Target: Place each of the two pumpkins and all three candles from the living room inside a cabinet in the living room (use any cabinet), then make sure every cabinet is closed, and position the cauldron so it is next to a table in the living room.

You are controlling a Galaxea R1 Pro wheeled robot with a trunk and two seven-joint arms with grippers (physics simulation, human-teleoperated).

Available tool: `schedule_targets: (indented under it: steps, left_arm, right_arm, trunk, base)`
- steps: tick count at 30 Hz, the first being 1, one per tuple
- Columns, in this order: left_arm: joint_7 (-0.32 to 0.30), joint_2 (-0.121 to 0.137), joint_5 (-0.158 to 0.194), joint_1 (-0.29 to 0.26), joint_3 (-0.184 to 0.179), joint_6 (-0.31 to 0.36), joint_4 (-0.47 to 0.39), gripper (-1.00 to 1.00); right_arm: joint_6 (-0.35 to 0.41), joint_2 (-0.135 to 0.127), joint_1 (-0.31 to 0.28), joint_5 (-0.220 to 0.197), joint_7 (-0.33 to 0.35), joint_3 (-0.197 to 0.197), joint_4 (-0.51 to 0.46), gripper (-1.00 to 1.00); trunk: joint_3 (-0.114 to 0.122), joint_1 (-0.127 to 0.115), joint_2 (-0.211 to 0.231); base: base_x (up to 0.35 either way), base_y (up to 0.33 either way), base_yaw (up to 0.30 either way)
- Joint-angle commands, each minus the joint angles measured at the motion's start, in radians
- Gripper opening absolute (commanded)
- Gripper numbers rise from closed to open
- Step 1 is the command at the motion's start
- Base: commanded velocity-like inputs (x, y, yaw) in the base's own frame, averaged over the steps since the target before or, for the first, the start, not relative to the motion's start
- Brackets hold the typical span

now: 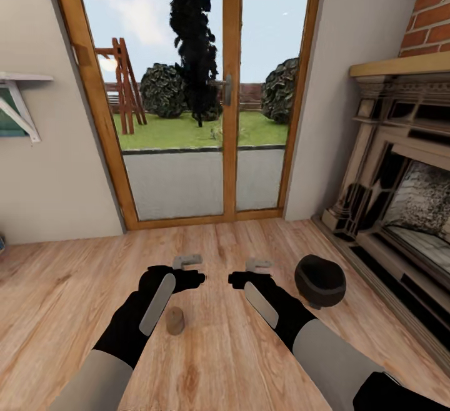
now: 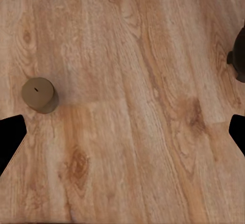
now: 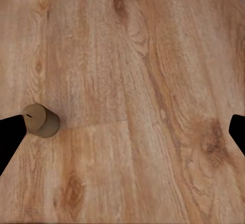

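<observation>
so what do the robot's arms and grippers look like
Both arms have light grey upper segments, then black forearms, each with a long pale grey panel along the top. The left gripper and right gripper have black bodies with short black fingers. In the wrist views the fingers show as plain black tips. No cables or markings visible.

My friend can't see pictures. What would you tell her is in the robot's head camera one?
Two black robot grippers, left and right, hang over a wooden floor in front of a glass door looking onto a garden. A small tan candle stands on the floor by the left arm, a round black cauldron sits by the right arm, and a fireplace is on the right.
</observation>
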Motion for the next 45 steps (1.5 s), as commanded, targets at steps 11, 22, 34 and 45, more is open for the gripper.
schedule_targets:
  steps: [11, 22, 34, 45]
  left_arm:
    - [0.011, 0.000, 0.010, -0.001, 0.000, 0.002, -0.001, 1.00]
    - [0.010, 0.028, 0.006, -0.001, 0.142, 0.004, 0.007, 1.00]
    - [0.007, 0.051, 0.012, -0.001, 0.158, 0.004, 0.009, 1.00]
    - [0.007, 0.052, 0.009, -0.001, 0.160, 0.003, 0.007, 1.00]
  right_arm:
    - [0.002, -0.001, -0.001, -0.008, -0.009, 0.004, -0.002, 1.00]
    - [0.002, -0.001, -0.001, -0.008, -0.008, 0.004, -0.002, 1.00]
    - [0.002, -0.002, -0.001, -0.008, -0.007, 0.004, -0.002, 1.00]
    - [0.018, 0.008, -0.001, -0.019, -0.006, 0.004, 0.026, 1.00]
  trunk:
    - [-0.001, 0.000, 0.000]
    - [-0.001, 0.000, 0.000]
    - [-0.001, 0.000, 0.000]
    - [-0.001, 0.000, 0.000]
  base:
    - [0.037, 0.002, 0.290]
    - [0.192, 0.049, 0.284]
    - [0.137, 0.010, 0.044]
    - [0.235, 0.111, 0.000]
